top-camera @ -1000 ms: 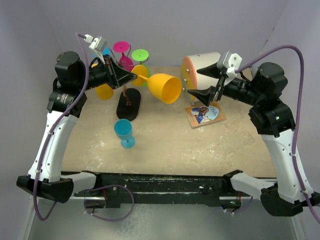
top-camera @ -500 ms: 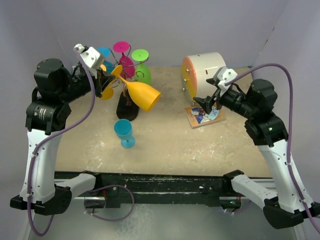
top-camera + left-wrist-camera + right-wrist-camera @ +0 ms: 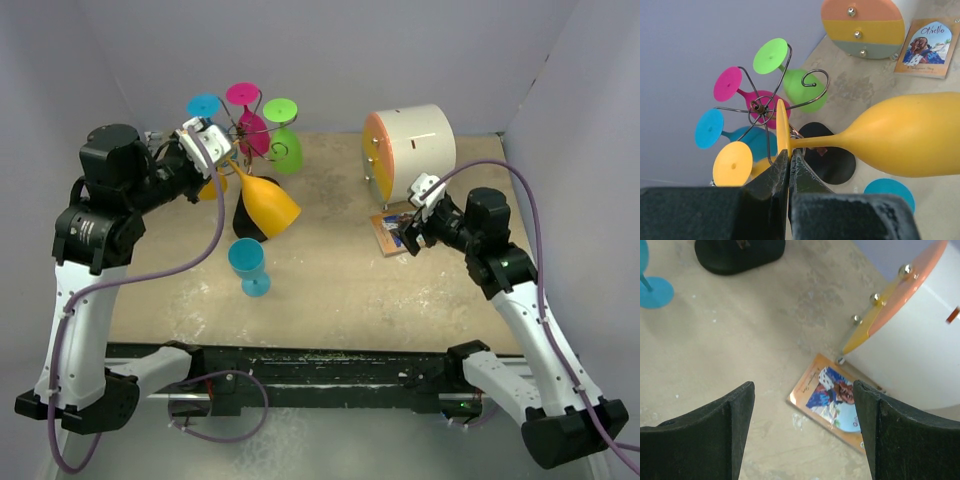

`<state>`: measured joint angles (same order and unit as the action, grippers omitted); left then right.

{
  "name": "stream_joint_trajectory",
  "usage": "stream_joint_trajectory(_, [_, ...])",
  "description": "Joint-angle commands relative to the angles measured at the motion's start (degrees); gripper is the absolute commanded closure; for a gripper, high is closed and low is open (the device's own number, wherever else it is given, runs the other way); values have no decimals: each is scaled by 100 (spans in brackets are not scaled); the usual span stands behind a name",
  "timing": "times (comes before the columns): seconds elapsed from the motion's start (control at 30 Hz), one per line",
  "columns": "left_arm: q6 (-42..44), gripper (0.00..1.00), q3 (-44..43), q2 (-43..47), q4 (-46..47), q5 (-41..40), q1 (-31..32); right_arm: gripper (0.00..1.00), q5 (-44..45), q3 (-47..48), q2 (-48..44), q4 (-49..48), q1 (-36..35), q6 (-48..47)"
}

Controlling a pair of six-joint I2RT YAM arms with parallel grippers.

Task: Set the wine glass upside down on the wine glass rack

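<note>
Standing blue glass (image 3: 247,265): set upright on the table (image 3: 330,290), just in front of the black oval base of the wine glass rack (image 3: 244,218) and apart from it.
Right gripper (image 3: 802,405): held low to the right of the rack, well apart from it; its fingers are spread wide and nothing is held between them.
Picture card (image 3: 832,402): laid flat on the table to the right of the rack, under the right gripper's spread fingers.
Wine glass (image 3: 900,135): yellow, carried in the air at a slant right against the rack. Its bowl is hung over the rack's base with the mouth turned down and to the right. Its foot disc is raised beside the hub of the wire arms, and the stem is seen just beside a curled arm. Whether wire is touched cannot be told.
Left gripper (image 3: 788,165): held at the left of the rack, level with its upper arms; its fingers are pressed together on the edge of the wine glass's foot disc.
Hung glasses: a green glass (image 3: 801,85), a pink glass (image 3: 727,83), a hung blue glass (image 3: 709,128) and a second yellow glass (image 3: 732,163) are carried on the rack's arms with feet up and bowls down.
White cylinder (image 3: 415,150): laid on its side to the far right of the rack, its orange and yellow face turned toward the rack.
</note>
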<state>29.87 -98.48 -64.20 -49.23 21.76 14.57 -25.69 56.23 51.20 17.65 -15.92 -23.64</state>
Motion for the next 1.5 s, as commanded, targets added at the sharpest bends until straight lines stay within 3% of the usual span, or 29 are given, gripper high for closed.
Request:
stream_joint_trajectory(0.0, [803,100,-107,-5,16,-100,157,18,-159,-176,-177,-399,265,-91])
stream_joint_trajectory(0.6, [1712,100,597,-631,1140,-2999,1317,17,-487,-384,48,-622,406,14])
stream_joint_trajectory(1.47, [1778,100,708,-906,1428,-3716,1400,16,-618,-397,-12,-614,528,-20])
